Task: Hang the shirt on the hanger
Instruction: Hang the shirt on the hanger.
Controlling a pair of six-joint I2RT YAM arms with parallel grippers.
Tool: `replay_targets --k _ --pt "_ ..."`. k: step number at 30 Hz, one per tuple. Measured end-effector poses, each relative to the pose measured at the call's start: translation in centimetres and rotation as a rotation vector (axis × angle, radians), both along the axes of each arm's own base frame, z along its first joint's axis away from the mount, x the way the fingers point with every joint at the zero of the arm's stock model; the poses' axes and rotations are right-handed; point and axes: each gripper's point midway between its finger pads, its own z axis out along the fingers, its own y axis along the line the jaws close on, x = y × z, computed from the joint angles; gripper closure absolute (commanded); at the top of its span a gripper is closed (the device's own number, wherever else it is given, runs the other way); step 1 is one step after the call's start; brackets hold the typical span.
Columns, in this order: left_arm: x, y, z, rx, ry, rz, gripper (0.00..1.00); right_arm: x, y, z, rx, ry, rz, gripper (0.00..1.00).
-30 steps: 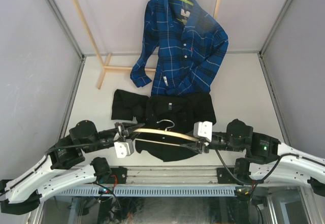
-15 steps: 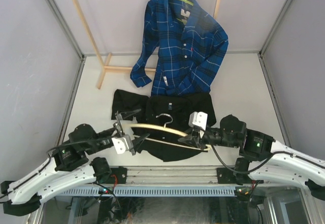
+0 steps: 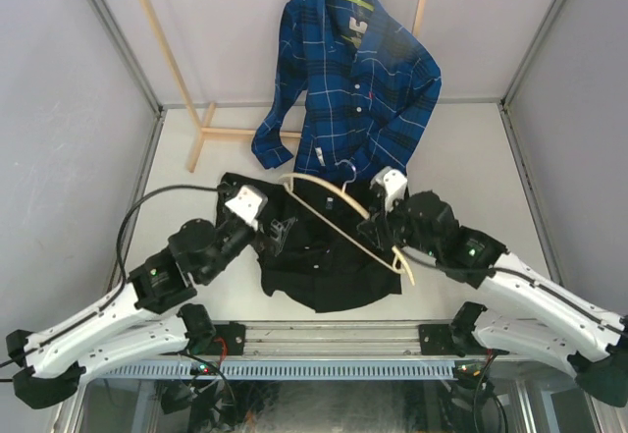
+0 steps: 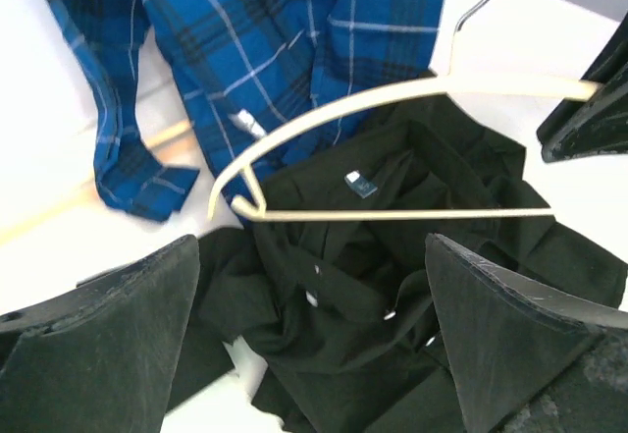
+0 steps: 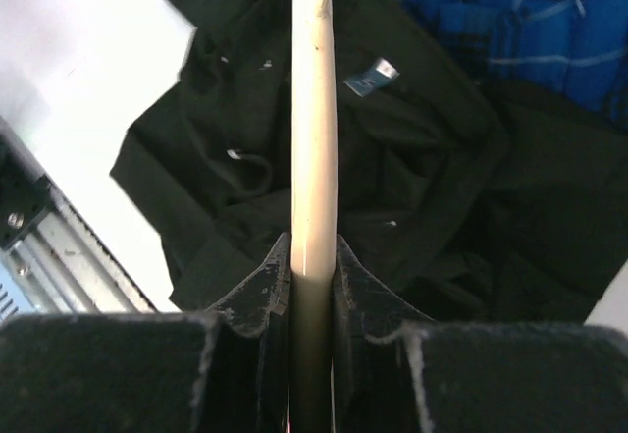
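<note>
The black shirt (image 3: 324, 261) lies crumpled on the white table, collar and label (image 4: 360, 184) facing up. The cream wooden hanger (image 3: 402, 266) hovers slantwise over it, hook (image 3: 345, 170) toward the back. My right gripper (image 3: 375, 225) is shut on the hanger's arm; in the right wrist view the pale bar (image 5: 314, 109) runs straight up from between the closed fingers (image 5: 314, 256). My left gripper (image 3: 283, 232) is open over the shirt's left part. In the left wrist view its wide fingers (image 4: 314, 345) frame black cloth (image 4: 373, 296), with the hanger (image 4: 392, 99) beyond and apart from them.
A blue plaid shirt (image 3: 353, 80) hangs from a wooden rack (image 3: 167, 60) at the back, its hem reaching the black shirt. Grey walls close both sides. A metal rail (image 3: 324, 340) runs along the near edge by the arm bases.
My left gripper has let go of the hanger's left end and opened wide. The right gripper has carried the hanger farther back and swung it to a slant.
</note>
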Motion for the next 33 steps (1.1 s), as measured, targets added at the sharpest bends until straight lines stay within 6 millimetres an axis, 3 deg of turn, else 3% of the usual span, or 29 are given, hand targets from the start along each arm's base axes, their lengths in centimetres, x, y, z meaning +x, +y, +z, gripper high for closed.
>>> replay_targets --k 6,13,21,27,33 --pt "2.8 1.2 -1.9 -0.054 0.203 0.153 0.00 3.7 -2.3 -0.7 0.069 0.147 -0.131 1.00" --pt "5.5 2.9 -3.9 -0.104 0.408 0.267 0.00 5.0 -3.7 -0.8 0.155 0.246 -0.182 1.00" --pt "4.8 3.2 -6.8 -0.127 0.612 0.355 0.00 5.4 -4.5 -0.5 0.209 0.259 -0.227 1.00" --pt "5.0 2.2 -7.9 -0.137 0.731 0.335 0.00 5.2 -5.0 -0.6 0.224 0.241 -0.241 1.00" --pt "5.5 0.5 -6.3 -0.219 0.686 0.249 0.00 5.8 -6.7 -1.4 0.235 0.259 -0.290 1.00"
